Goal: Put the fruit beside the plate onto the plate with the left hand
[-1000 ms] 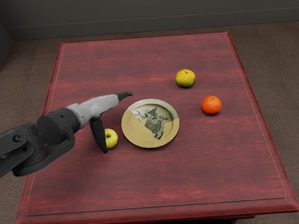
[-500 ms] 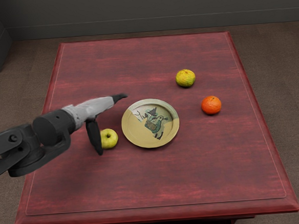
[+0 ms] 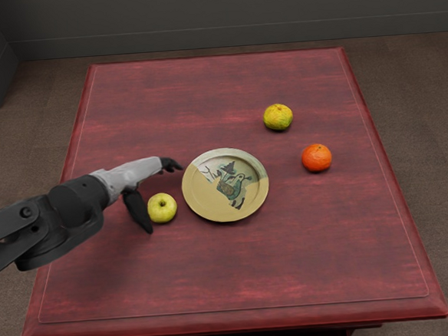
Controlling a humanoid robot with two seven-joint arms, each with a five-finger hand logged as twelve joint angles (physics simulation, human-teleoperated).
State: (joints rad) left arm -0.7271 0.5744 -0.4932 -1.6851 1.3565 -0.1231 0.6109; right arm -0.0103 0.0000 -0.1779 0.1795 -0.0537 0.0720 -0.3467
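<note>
A small yellow-green apple lies on the red table just left of the plate, a yellow dish with a bird drawing. My left hand reaches in from the left edge and hovers around the apple. Its thumb hangs on the apple's left side, and the other fingers stretch out behind it toward the plate's rim. The hand is open and holds nothing. The right arm does not show.
A yellow-green citrus fruit sits at the back right of the plate. An orange lies farther right. The table's raised rim runs along its edges.
The left arm has pulled back leftward and lowered. The fingers now reach less far over the plate, and more of the apple shows beside the thumb. The apple has not moved.
</note>
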